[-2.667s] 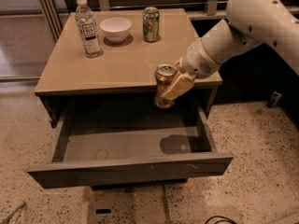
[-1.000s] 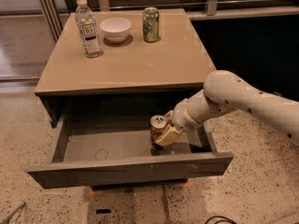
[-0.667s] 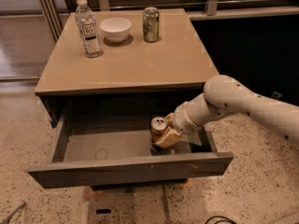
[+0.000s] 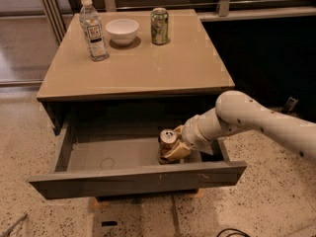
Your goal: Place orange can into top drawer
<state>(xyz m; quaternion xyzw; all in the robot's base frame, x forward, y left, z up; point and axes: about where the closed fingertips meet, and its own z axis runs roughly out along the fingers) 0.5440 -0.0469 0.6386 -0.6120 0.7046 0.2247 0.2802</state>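
The top drawer (image 4: pixel 138 177) is pulled open under the tan-topped cabinet. The orange can (image 4: pixel 167 141) stands upright inside it, right of the middle and close behind the drawer's front, silver top up. My gripper (image 4: pixel 176 147) reaches into the drawer from the right, and its tan fingers (image 4: pixel 179 151) are closed around the can's lower side. The white arm runs off to the right edge.
On the cabinet top (image 4: pixel 143 68) stand a clear water bottle (image 4: pixel 93 29), a white bowl (image 4: pixel 122 30) and a green can (image 4: pixel 159 26). A speckled floor surrounds the cabinet. A dark wall and rail lie behind and to the right.
The arm came down from the cabinet's right edge and carried the orange can into the drawer. Over the last second the can and gripper have hardly moved.
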